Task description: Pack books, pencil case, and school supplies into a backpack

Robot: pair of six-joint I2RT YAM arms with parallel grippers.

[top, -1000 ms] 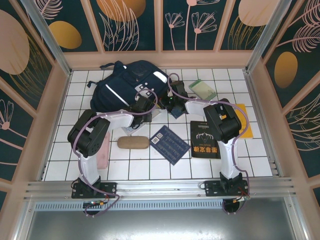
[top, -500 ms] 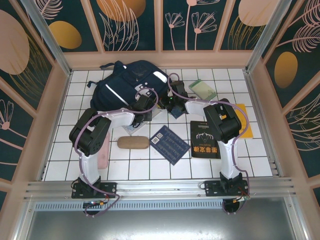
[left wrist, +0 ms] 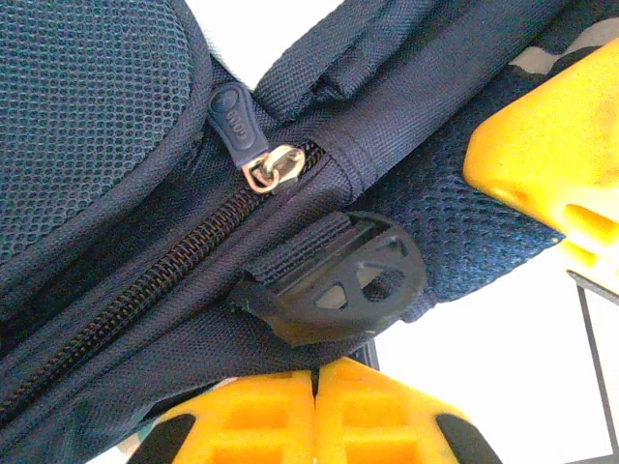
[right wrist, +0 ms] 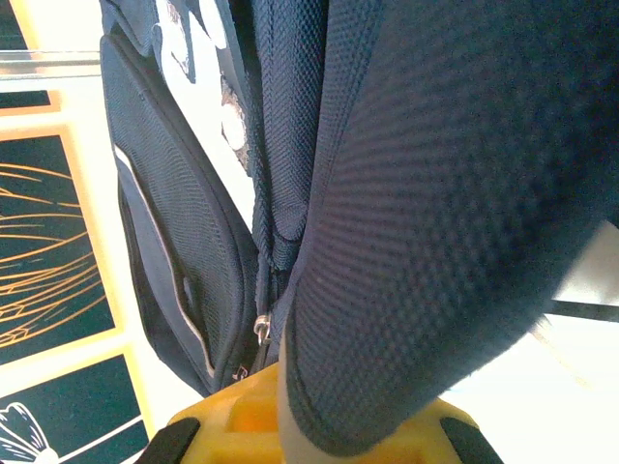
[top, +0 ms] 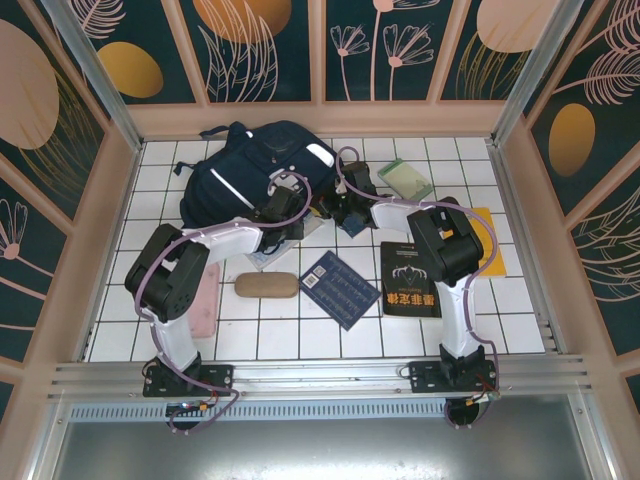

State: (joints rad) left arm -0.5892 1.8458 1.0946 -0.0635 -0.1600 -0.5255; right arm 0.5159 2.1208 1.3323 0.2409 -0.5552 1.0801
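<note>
Shift: left elbow has swung outward since a second ago; my left gripper [top: 282, 203] now sits against the backpack [top: 235, 170].
Left jaws: pressed together below the buckle [left wrist: 338, 285], nothing visibly nipped.
Right jaws: right gripper [right wrist: 314, 430] pinching backpack mesh.
Key relation: zip pull [left wrist: 263, 172] lies ahead-left of the left jaws, with the zipper running diagonally; the left arm looks nearer.

1 backpack [top: 250, 165], 2 navy bks [top: 340, 288] [top: 353, 228], 1 blk bk [top: 410, 280], 1 ylw bk [top: 490, 245], 1 grn bk [top: 405, 180], 1 tan pouch [top: 265, 285], 1 pink case [top: 207, 300], 1 clear pkt [top: 258, 260].
</note>
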